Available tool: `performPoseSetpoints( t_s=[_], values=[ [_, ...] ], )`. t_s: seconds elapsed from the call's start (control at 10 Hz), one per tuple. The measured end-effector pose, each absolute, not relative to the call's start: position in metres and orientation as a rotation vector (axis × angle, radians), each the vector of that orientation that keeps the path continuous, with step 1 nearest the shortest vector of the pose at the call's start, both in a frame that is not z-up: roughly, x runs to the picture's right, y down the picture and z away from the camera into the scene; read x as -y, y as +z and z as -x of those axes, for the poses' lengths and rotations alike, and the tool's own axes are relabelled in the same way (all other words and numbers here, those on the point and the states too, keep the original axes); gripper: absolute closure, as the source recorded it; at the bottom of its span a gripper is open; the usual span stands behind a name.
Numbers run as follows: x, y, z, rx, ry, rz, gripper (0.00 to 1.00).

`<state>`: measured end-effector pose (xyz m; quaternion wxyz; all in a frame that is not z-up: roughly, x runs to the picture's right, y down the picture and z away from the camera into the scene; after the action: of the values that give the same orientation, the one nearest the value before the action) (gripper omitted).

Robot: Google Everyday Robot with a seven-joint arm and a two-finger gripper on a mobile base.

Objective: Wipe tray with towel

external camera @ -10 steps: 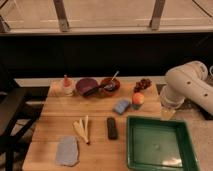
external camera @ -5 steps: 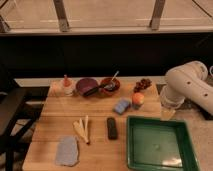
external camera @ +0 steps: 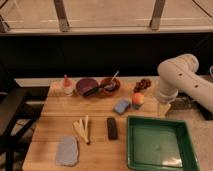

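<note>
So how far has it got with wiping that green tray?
Nothing looks done yet. The towel lies flat at the front left of the table, well apart from the tray at the front right. In hand: nothing. The claw hangs open and empty just beyond the tray's far edge. Left to do: reach across, pick up the towel, bring it to the tray and wipe.

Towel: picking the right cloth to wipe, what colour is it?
Plain grey-blue towel, clearest in the camera view; gripper hangs near the tray.
</note>
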<state>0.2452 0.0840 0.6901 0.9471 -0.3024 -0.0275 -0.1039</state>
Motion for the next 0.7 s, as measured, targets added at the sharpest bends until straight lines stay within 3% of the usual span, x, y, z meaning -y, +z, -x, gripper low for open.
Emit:
performPoseSetpoints(
  t_s=[0.7],
  values=[
    [-0.098, 0.700, -0.070, 0.320, -0.656, 0.636, 0.35]
  ],
)
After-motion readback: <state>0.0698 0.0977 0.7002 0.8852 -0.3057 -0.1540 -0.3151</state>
